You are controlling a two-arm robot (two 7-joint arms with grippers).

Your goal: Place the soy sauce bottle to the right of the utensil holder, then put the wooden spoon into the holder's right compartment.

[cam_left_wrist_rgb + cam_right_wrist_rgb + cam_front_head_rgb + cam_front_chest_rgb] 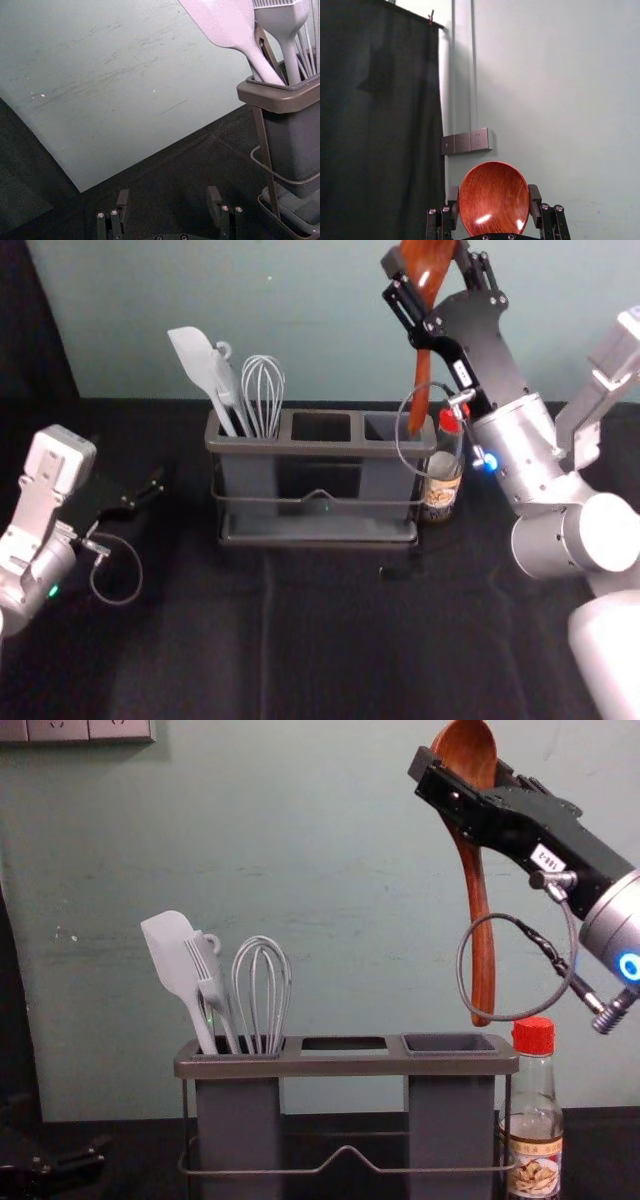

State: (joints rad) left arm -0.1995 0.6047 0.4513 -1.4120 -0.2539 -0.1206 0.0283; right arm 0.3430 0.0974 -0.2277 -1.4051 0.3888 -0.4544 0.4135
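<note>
Utensil holder (pixel 345 1067) on table (pixel 350 650). Right hand (pixel 427 258) high, pinching wooden spoon (pixel 474 890) at bowl; handle hangs above right compartment (pixel 450 1043). Left hand (pixel 142 494) left of holder, spread. Soy sauce bottle (pixel 536 1160) upright, just right of holder.

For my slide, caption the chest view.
Right gripper holds the wooden spoon handle-down above the utensil holder's right compartment.

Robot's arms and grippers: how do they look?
The left arm and right arm are silver and white, each with a looped cable; the left shows a green light, the right a blue one. Left gripper and right gripper are black.
</note>
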